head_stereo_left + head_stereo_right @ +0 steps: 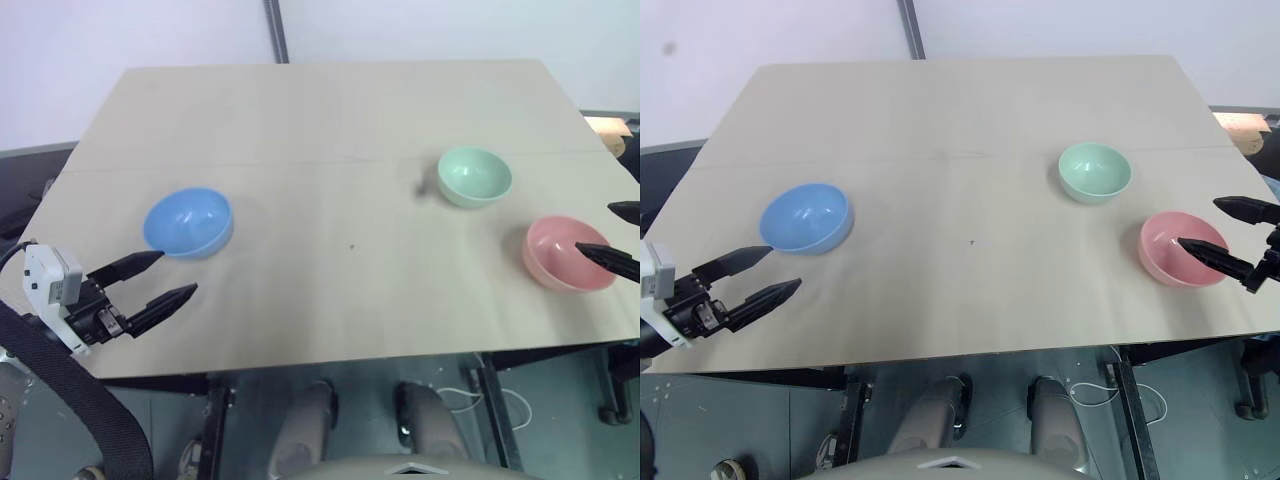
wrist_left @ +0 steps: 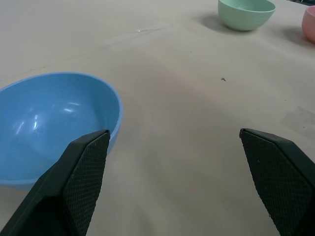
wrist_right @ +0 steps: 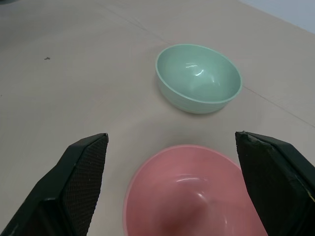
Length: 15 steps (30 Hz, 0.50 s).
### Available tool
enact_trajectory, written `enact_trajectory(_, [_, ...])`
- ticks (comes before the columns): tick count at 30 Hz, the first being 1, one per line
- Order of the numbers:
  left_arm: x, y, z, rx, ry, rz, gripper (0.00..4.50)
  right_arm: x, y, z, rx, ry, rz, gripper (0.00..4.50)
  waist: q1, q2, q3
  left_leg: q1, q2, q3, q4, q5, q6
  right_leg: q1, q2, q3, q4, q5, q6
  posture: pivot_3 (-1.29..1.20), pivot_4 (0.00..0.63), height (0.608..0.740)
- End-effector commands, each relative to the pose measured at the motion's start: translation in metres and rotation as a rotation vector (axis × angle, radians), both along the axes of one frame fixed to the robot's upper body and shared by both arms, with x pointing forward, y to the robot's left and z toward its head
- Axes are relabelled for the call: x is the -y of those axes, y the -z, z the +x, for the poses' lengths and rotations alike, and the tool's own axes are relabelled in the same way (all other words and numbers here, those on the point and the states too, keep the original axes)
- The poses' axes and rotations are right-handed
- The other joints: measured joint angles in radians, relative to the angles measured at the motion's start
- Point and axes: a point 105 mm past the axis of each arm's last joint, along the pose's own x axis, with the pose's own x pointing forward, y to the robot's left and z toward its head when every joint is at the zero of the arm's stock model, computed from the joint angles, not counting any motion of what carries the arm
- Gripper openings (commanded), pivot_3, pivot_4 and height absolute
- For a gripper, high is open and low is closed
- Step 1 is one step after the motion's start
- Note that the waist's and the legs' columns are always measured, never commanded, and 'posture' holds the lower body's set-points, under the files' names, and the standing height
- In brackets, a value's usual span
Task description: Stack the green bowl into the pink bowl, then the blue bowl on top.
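Three bowls sit apart on the tan table (image 1: 330,130), each upright and empty. The blue bowl (image 1: 188,222) is at the left, the green bowl (image 1: 474,176) at the right, and the pink bowl (image 1: 566,253) nearer the right edge. My left gripper (image 1: 166,278) hovers open just in front of the blue bowl (image 2: 49,123), holding nothing. Over the pink bowl (image 3: 194,189) my right gripper (image 1: 1217,232) stands open and empty, with the green bowl (image 3: 198,77) beyond it.
The table's front edge runs nearer to me than both grippers, with grey floor and cables below it. A white wall and a dark post stand behind the table. A small tan object (image 1: 612,130) lies past the table's right edge.
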Motion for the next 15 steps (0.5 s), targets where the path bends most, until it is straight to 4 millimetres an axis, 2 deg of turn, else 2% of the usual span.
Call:
enact_trajectory(1, [0.0, -0.015, 0.002, 0.058, 0.001, 0.021, 4.45, -0.004, -0.013, -0.002, 0.045, -0.008, -0.021, 4.5, 0.0, 0.0, 0.0, 0.0, 0.0, 0.0, 0.0, 0.0, 0.0, 0.0, 0.0, 0.0, 0.0, 0.0, 0.0, 0.0, 0.15, 0.74])
enact_trajectory(10, [0.014, -0.023, 0.007, 0.114, 0.082, -0.023, 4.45, -0.017, 0.002, 0.007, 0.03, 0.002, -0.022, 4.5, 0.0, 0.0, 0.0, 0.0, 0.001, 0.0, 0.0, 0.0, 0.0, 0.0, 0.001, 0.0, 0.0, 0.0, 0.0, 0.0, 0.15, 0.74])
enact_trajectory(15, [0.041, -0.036, 0.007, 0.195, 0.218, -0.067, 4.45, -0.042, 0.012, 0.023, 0.022, -0.002, 0.035, 4.5, -0.001, 0.0, 0.0, 0.001, 0.002, 0.001, 0.001, 0.0, 0.0, 0.0, 0.002, 0.001, 0.0, 0.001, -0.001, 0.0, 0.15, 0.74])
